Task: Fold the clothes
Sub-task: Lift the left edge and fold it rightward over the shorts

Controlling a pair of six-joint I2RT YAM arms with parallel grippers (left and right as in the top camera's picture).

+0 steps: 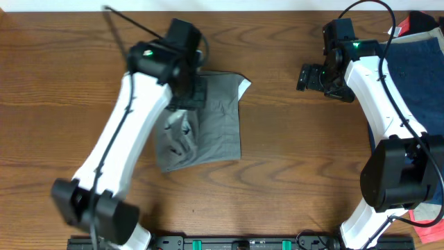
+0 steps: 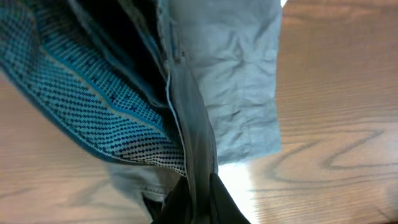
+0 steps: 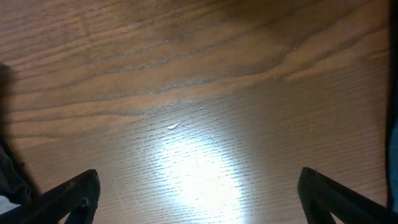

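Grey-khaki shorts (image 1: pixel 218 125) lie rumpled left of centre. The left gripper (image 1: pixel 188 92) pinches a raised fold at their upper edge. The right gripper (image 1: pixel 306 77), upper right, hangs spread above the table (image 1: pixel 291 173). The cloth is probably light and limp, best gripped at waistband or seams.

Grey-khaki shorts (image 1: pixel 211 121): woven and creased, lying in a rough rectangle on the table left of centre, with a white bit at the upper right corner.
Hold: one fold is pinched and raised in my left jaws, baring the teal dotted lining (image 2: pixel 81 93).
Navy blue shorts (image 1: pixel 423 76): spread flat at the table's right edge, well apart from the grey pair.
Red piece (image 1: pixel 409 26): just beside the navy, mostly hidden.
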